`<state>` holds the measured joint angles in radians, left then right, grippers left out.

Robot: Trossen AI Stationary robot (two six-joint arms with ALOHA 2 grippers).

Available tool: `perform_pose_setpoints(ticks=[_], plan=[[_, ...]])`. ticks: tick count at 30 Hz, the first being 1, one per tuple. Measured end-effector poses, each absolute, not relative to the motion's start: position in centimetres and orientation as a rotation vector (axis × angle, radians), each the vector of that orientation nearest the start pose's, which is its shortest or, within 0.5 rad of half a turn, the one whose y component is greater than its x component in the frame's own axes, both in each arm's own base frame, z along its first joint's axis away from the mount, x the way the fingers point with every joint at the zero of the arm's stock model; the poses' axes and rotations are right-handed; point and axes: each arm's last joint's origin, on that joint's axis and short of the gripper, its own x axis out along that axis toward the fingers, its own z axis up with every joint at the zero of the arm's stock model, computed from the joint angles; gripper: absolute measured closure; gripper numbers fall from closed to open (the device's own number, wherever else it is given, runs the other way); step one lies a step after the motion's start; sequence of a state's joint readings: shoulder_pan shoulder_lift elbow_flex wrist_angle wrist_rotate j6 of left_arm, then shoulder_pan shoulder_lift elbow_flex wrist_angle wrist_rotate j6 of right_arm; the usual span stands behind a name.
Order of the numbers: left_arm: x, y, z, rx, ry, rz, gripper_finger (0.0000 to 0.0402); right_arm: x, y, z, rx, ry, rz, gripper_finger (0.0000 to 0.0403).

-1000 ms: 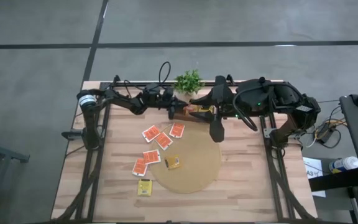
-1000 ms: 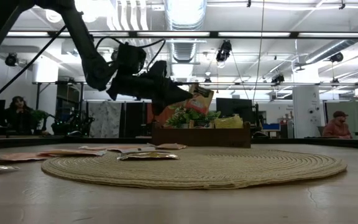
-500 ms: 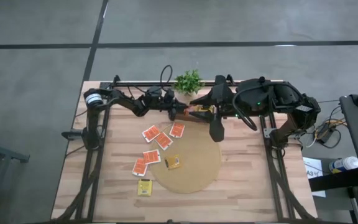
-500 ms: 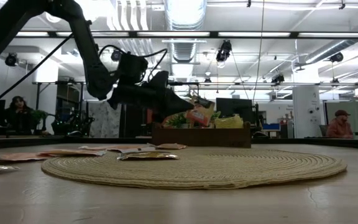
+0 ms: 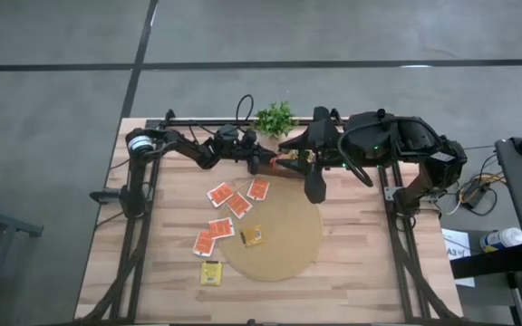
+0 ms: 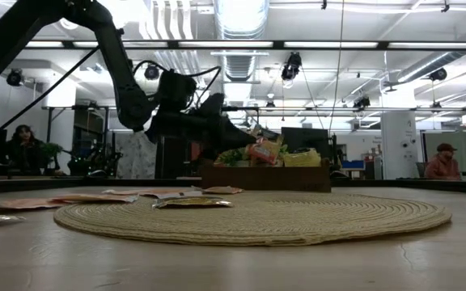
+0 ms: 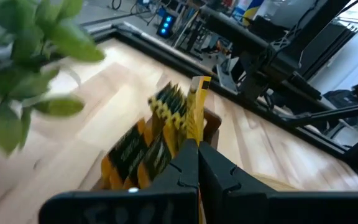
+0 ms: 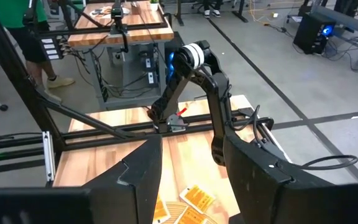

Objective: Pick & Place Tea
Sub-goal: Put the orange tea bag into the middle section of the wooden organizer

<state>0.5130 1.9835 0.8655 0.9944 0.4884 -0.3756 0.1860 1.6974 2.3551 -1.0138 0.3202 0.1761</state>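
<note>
Fingers pinched on a tea packet, over the box!
Left gripper [image 5: 270, 162] carries an orange-red tea packet [image 6: 264, 150] above the wooden box [image 6: 265, 177] (presumably its destination); right gripper [image 8: 188, 180] waits, half-open, empty.

readable text: none
yellow tea packets [image 7: 143, 151] by left claw [image 7: 194, 163]: dark print, illegible
other labels: none legible

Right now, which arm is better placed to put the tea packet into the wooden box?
The left. Its gripper is shut on an orange tea packet right above the wooden box by the plant. The right gripper holds nothing and hangs open high over the table.
</note>
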Motion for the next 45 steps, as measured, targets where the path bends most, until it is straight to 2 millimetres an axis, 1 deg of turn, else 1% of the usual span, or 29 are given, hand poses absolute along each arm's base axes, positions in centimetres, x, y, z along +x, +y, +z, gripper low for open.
perform_pose_setpoints(ticks=[4, 7, 17, 36, 41, 45], plan=[[34.3, 17.71, 14.67, -0.421, 0.08, 0.029, 0.0401, 29.63, 4.63, 52.95, 0.081, 0.332, -0.162, 0.0236], [34.57, 17.81, 14.81, -0.421, 0.074, 0.026, 0.0401, 29.63, 4.61, 52.95, 0.082, 0.332, -0.163, 0.0236], [34.64, 17.81, 14.33, -0.452, 0.107, 0.031, 0.0401, 29.63, 4.61, 52.96, 0.082, 0.332, -0.163, 0.0236], [34.62, 17.8, 14.3, -0.456, 0.11, 0.032, 0.0401, 29.63, 4.61, 52.96, 0.081, 0.332, -0.163, 0.0236], [34.61, 17.8, 14.25, -0.46, 0.117, 0.035, 0.0388, 29.63, 4.62, 52.96, 0.081, 0.332, -0.162, 0.0236], [34.59, 17.79, 14.13, -0.468, 0.129, 0.04, 0.0361, 29.63, 4.62, 52.96, 0.081, 0.332, -0.162, 0.0236]])
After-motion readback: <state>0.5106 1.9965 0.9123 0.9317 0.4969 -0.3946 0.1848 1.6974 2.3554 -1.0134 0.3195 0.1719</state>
